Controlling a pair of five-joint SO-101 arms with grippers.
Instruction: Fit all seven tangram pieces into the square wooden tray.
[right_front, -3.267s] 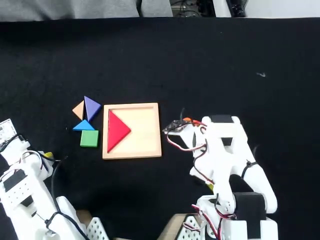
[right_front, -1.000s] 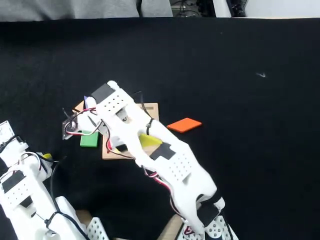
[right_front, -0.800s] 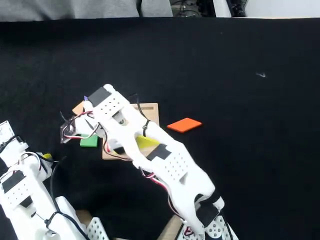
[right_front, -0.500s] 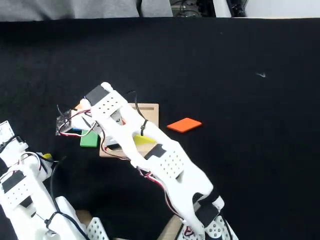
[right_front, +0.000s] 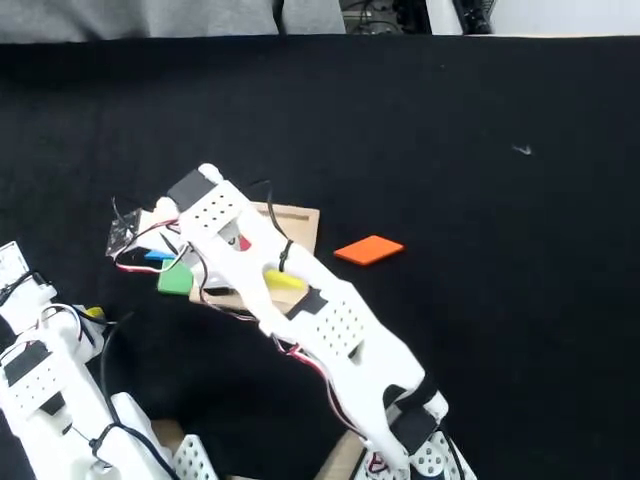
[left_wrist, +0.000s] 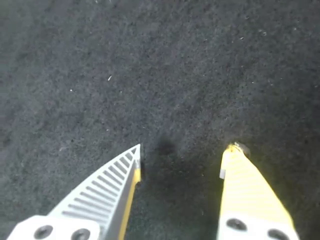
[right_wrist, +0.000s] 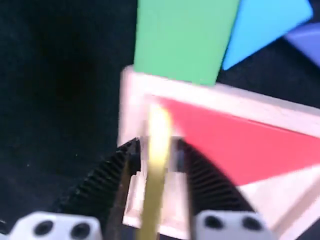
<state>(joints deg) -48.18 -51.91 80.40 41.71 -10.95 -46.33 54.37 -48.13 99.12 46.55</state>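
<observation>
Two white robot arms share a black tabletop (right_front: 450, 130). The right arm stretches over the square wooden tray (right_front: 303, 222), which lies toward the tabletop's left edge. Its tool (right_wrist: 158, 146) pinches a thin yellow piece (right_wrist: 158, 127) on edge, just above one corner of the tray, beside the red triangle (right_wrist: 225, 145) lying flat inside. A green square (right_wrist: 182, 37) sits just outside that corner's rim with a blue triangle (right_wrist: 265, 22) next to it. An orange piece (right_front: 369, 250) lies apart on the tray's other side. The left tool (left_wrist: 185, 149) hangs spread over bare tabletop. The pieces look light, stiff and smooth, so they may slip. Gripping across the flat faces near the middle seems safest.
</observation>
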